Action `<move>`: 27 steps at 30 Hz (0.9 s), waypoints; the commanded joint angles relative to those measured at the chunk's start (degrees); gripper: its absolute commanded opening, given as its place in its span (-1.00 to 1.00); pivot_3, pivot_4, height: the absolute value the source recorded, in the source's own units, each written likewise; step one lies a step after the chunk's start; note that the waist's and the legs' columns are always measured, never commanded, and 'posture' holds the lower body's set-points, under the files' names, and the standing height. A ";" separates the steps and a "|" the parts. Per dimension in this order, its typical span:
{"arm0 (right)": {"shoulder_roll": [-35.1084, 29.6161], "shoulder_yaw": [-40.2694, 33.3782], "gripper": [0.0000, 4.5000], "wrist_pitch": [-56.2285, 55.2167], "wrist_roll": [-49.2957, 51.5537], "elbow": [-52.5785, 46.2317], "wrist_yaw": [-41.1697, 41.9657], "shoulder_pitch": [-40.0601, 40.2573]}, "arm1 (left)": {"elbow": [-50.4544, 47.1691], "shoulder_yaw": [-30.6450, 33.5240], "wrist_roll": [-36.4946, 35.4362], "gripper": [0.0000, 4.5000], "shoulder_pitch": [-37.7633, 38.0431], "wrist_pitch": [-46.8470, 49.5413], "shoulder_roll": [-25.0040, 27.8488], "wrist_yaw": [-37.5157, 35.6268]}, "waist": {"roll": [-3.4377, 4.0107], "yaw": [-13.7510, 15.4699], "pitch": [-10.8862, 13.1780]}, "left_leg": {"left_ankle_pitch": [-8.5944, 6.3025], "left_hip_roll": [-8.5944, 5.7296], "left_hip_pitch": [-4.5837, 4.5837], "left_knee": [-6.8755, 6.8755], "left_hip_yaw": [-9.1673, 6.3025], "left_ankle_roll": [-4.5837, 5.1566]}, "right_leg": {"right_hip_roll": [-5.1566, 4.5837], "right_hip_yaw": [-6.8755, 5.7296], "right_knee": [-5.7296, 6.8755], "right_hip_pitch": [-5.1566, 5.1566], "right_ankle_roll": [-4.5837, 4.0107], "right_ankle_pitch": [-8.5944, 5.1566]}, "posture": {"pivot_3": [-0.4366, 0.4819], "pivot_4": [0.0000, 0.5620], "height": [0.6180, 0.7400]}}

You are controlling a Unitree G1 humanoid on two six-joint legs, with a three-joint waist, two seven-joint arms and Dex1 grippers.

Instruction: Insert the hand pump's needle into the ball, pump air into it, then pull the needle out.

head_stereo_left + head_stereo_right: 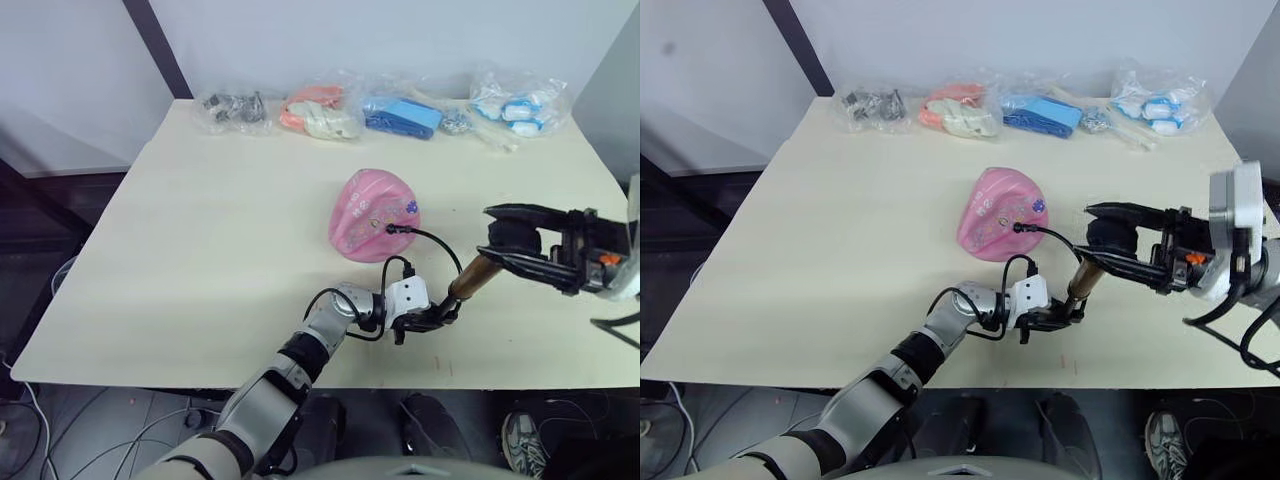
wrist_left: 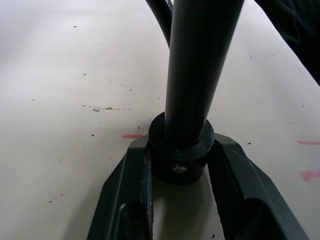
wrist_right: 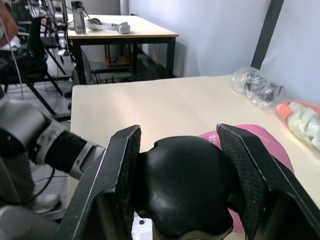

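Note:
The pink ball (image 1: 372, 215) lies dented and saggy at the middle of the table (image 1: 200, 240). The needle's black fitting (image 1: 395, 228) sits against the ball's right side; the pin itself is hidden. A thin black hose (image 1: 440, 243) loops from it to the hand pump (image 1: 473, 279), a gold cylinder tilted up to the right. My left gripper (image 1: 438, 316) is shut on the pump's lower black end cap (image 2: 180, 152) just above the table. My right gripper (image 1: 506, 238) is shut on the black handle (image 3: 185, 187) at the pump's upper end.
Several clear plastic bags of small items (image 1: 330, 112) line the far edge of the table. The near table edge runs just below my left gripper. A second table (image 3: 125, 30) with a headset stands off to the side.

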 commanded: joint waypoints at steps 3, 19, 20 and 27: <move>3.78 5.73 -0.14 -5.06 -9.39 4.49 1.61 4.85 | 3.44 -0.72 1.74 -0.53 1.06 0.70 0.88 -1.09 | -0.50 -0.09 -0.47 | -0.02 0.09 0.10 -0.01 -0.04 0.02 | 0.09 -0.04 -0.04 0.12 0.01 -0.01 | -0.05 -0.47 0.94; 11.10 17.41 -0.14 -13.73 -21.41 16.62 2.45 5.49 | 3.68 0.21 0.98 -0.53 0.77 0.43 0.90 -1.44 | -0.50 -0.08 -0.59 | -0.03 0.07 0.10 -0.01 -0.10 0.02 | 0.08 -0.04 -0.03 0.11 0.00 0.00 | -0.05 -0.47 0.94; 11.17 17.53 -0.14 -14.02 -21.80 17.06 2.55 5.29 | 3.72 0.23 0.95 -0.53 0.75 0.33 0.89 -1.48 | -0.50 -0.08 -0.59 | -0.03 0.07 0.11 -0.02 -0.10 0.02 | 0.08 -0.04 -0.03 0.11 0.00 0.00 | -0.05 -0.47 0.94; 8.35 12.87 -0.14 -10.03 -16.54 12.19 1.81 2.52 | 4.01 0.23 0.98 -0.53 1.00 -0.75 1.06 -1.59 | -0.50 -0.07 -0.60 | -0.03 0.07 0.09 -0.01 -0.11 0.02 | 0.08 -0.04 -0.04 0.10 -0.01 0.00 | -0.05 -0.47 0.94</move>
